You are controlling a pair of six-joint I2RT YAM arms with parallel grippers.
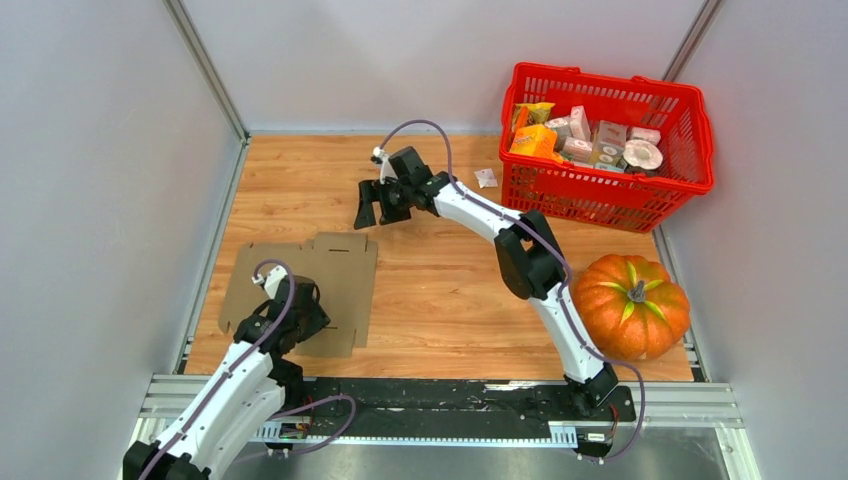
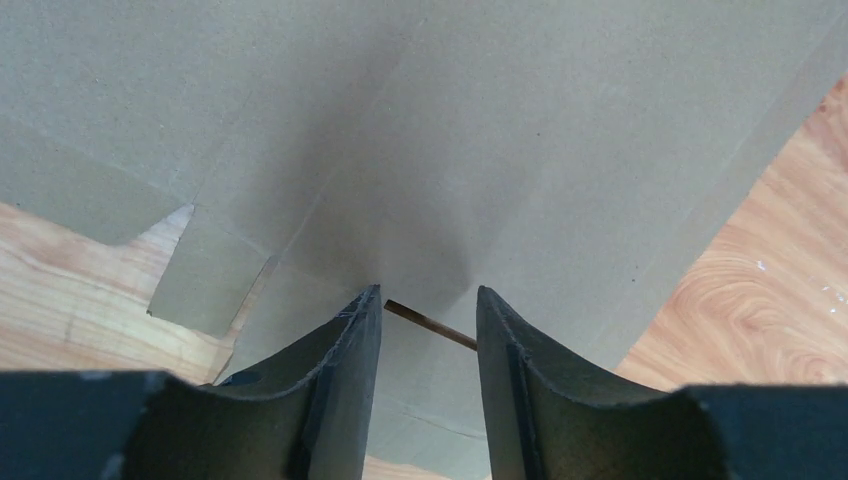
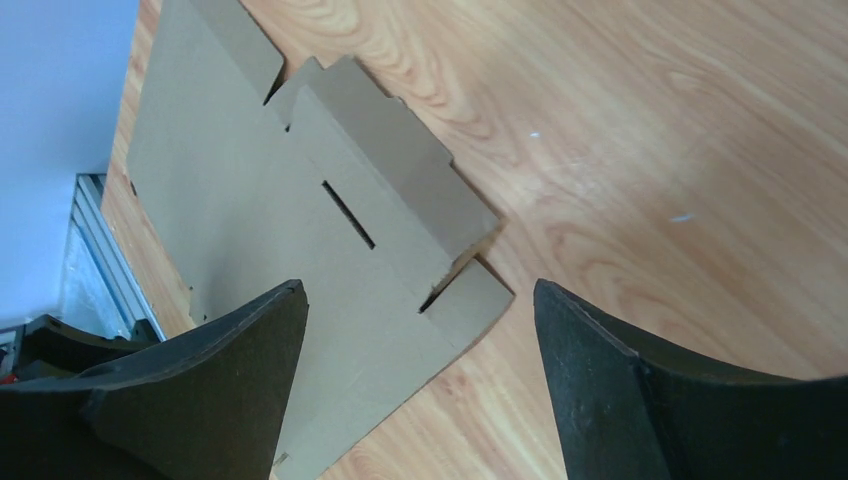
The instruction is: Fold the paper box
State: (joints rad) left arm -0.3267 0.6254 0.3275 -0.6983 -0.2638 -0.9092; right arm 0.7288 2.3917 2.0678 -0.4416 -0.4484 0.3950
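Observation:
The paper box (image 1: 335,262) is a flat brown die-cut cardboard sheet with flaps and slots, lying on the left side of the wooden table. My left gripper (image 1: 303,312) hangs low over the sheet's near part. In the left wrist view the cardboard (image 2: 560,150) fills most of the frame, and the left gripper (image 2: 428,295) is open by a narrow gap with a slot showing between its fingers and nothing held. My right gripper (image 1: 380,212) is wide open and empty, above bare wood just past the sheet's far right corner. In the right wrist view the sheet (image 3: 250,200) lies below the open right gripper (image 3: 420,290).
A red basket (image 1: 610,205) of small printed packages stands at the back right. An orange pumpkin (image 1: 630,305) sits at the right edge beside the right arm. A small white packet (image 1: 486,178) lies left of the basket. Grey walls enclose the table on both sides.

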